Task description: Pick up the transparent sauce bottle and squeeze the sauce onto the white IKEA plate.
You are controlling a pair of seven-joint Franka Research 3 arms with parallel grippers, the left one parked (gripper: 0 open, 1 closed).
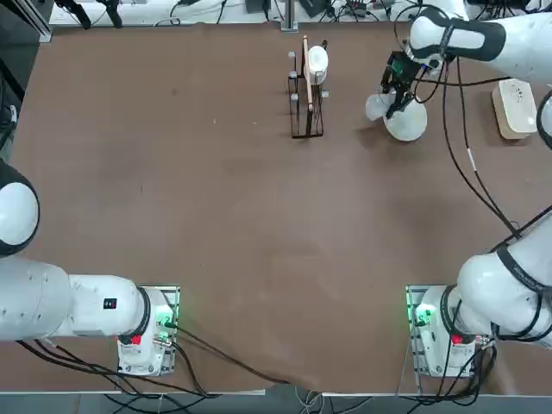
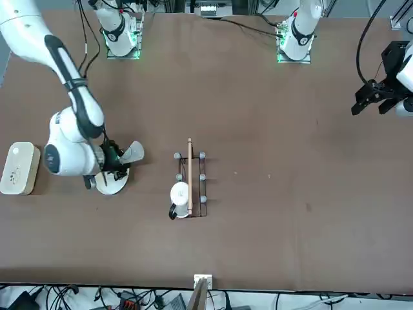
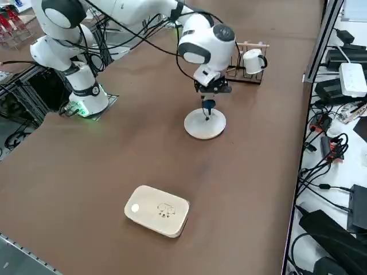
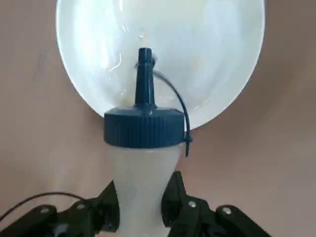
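My right gripper [image 4: 140, 202] is shut on the body of the transparent sauce bottle [image 4: 143, 163], one finger [image 4: 109, 207] pressing each side. The bottle is tipped over, its dark blue cap [image 4: 143, 129] and nozzle pointing down at the white IKEA plate [image 4: 207, 64]. In the top view the gripper [image 1: 397, 86] hangs at the far right of the table over the plate [image 1: 407, 127], the pale bottle [image 1: 377, 105] sticking out sideways. From the right side, the nozzle [image 3: 207, 106] hangs just above the plate [image 3: 205, 124]. I see no sauce on the plate.
A white rounded box [image 1: 515, 108] lies to the right of the plate, near the table's right edge. A dark wire rack [image 1: 308, 86] with a small white piece and a wooden stick stands to the left of the plate.
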